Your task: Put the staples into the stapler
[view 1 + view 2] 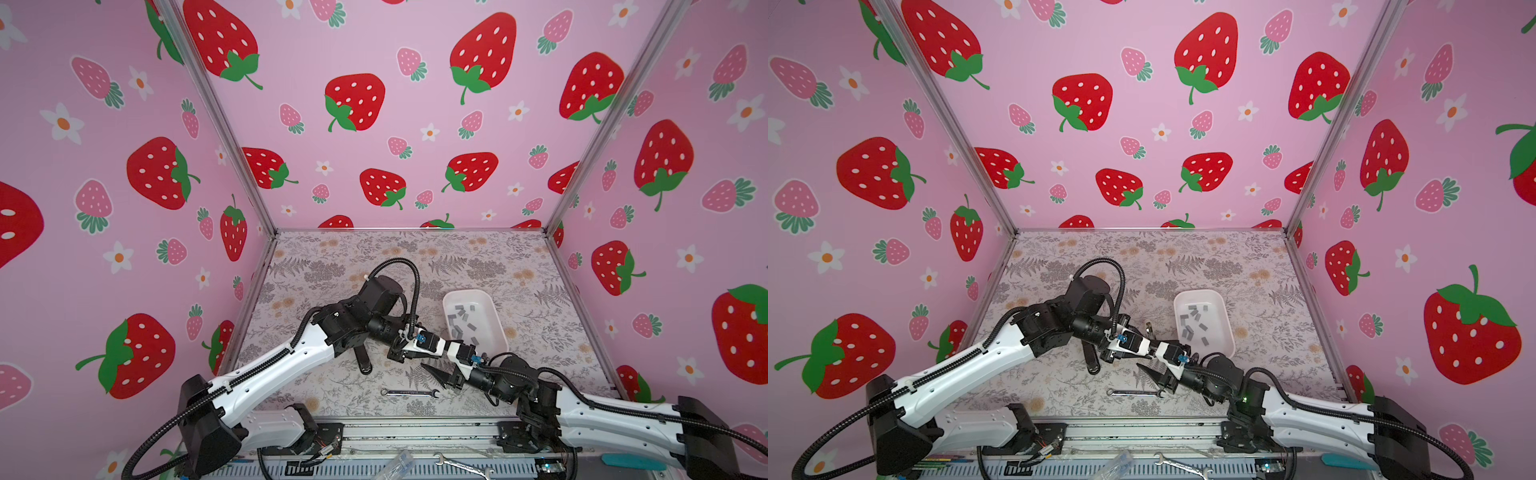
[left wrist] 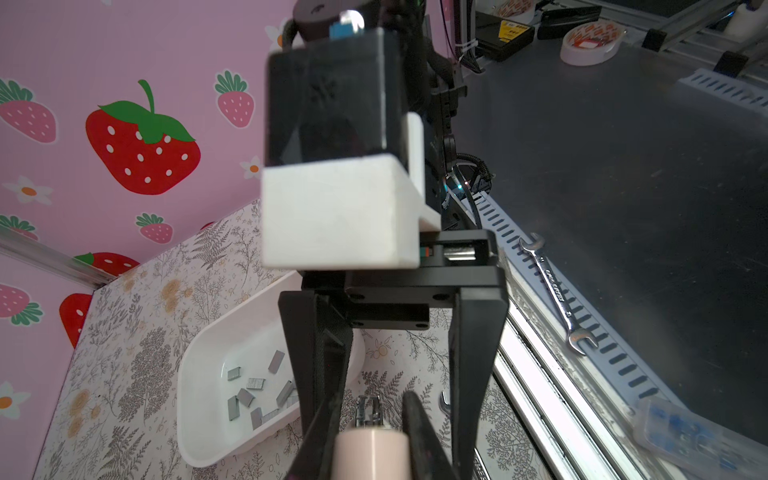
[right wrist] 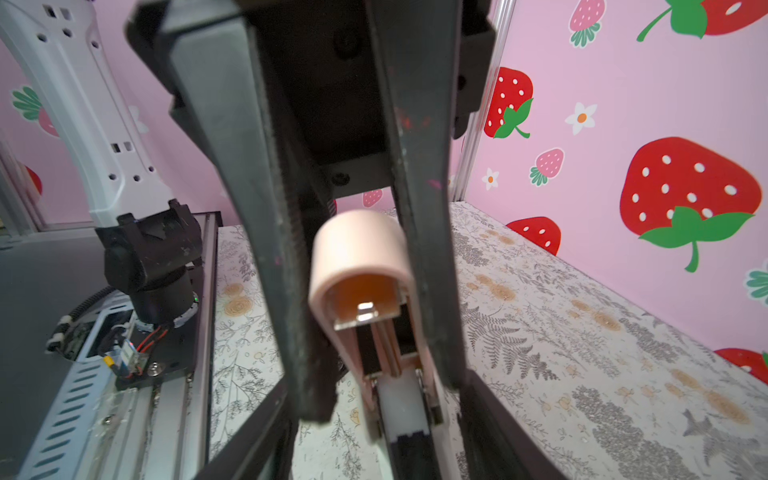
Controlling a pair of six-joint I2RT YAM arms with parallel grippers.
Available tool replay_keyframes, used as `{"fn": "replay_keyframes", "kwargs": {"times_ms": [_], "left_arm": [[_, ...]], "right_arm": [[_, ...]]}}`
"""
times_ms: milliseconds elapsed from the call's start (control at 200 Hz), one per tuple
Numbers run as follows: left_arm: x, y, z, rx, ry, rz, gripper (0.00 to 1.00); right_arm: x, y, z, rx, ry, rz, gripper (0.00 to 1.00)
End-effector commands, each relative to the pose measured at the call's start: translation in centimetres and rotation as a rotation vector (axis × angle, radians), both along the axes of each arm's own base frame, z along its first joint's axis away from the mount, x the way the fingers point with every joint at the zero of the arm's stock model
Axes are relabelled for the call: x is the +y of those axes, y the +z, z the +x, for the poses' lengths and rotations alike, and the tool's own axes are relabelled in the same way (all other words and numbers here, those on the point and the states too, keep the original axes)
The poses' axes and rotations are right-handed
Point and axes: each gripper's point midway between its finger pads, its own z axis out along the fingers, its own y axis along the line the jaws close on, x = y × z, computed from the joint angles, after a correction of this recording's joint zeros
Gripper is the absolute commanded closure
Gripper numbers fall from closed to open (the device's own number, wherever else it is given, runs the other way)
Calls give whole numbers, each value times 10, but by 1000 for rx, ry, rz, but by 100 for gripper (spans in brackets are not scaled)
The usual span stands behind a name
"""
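The left fingers (image 2: pixel 417 428) are closed on the stapler (image 2: pixel 370 453), gripping its pink body; the right fingers (image 3: pixel 428 249) stand apart around its pink top, one touching it, the other just clear; the staples (image 1: pixel 458 330) lie loose in the tray (image 1: pixel 496 328), beyond both grippers and apart from all fingers; a wrench (image 1: pixel 409 392) lies nearer the front edge.

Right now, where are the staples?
In both top views the staples lie loose in the white tray, right of centre on the table, beyond the silver wrench.
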Motion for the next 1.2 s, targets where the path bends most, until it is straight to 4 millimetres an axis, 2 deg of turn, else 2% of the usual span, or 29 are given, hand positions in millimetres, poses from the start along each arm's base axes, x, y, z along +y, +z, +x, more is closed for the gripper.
{"fn": "replay_keyframes", "kwargs": {"times_ms": [0, 30, 140, 260, 280, 355, 430, 500, 545, 650, 680, 735, 840, 915, 1056, 1196], "left_arm": [[1, 7, -8, -2, -46, -20, 100], [1, 8, -8, -5, -47, -21, 100], [2, 8, -8, -9, -47, -27, 100], [2, 8, -7, -13, -38, -24, 100], [2, 8, -6, -17, -34, -25, 96], [2, 9, -2, -32, -8, -34, 70], [3, 14, 5, -53, 33, -67, 55], [4, 20, 19, -50, 113, -112, 36], [8, 29, 31, -47, 169, -147, 30], [23, 45, 67, -37, 331, -192, 29], [30, 49, 79, -39, 388, -202, 29], [44, 55, 98, -57, 476, -218, 29], [71, 55, 132, -125, 627, -228, 28], [91, 50, 153, -171, 728, -221, 27], [123, 45, 177, -242, 863, -182, 27], [140, 38, 185, -297, 893, -154, 26]], "right_arm": [[4, 19, 1, -33, -6, 44, 47], [4, 20, 1, -32, -6, 46, 48], [3, 21, 2, -31, -10, 48, 63], [0, 22, 2, -26, -19, 58, 74], [0, 21, 2, -24, -19, 58, 75], [-1, 21, 3, -11, -26, 63, 77], [-2, 20, 8, 19, -51, 70, 79], [1, 18, 10, 62, -60, 69, 81], [4, 15, 11, 92, -62, 59, 83], [11, 8, 17, 176, -103, 41, 86], [16, -3, 18, 209, -115, 12, 87], [21, -10, 20, 251, -136, -7, 87], [32, -26, 27, 353, -217, -56, 89], [37, -46, 37, 448, -301, -107, 91], [51, -80, 40, 567, -372, -192, 100], [57, -104, 45, 643, -435, -224, 100]]}}
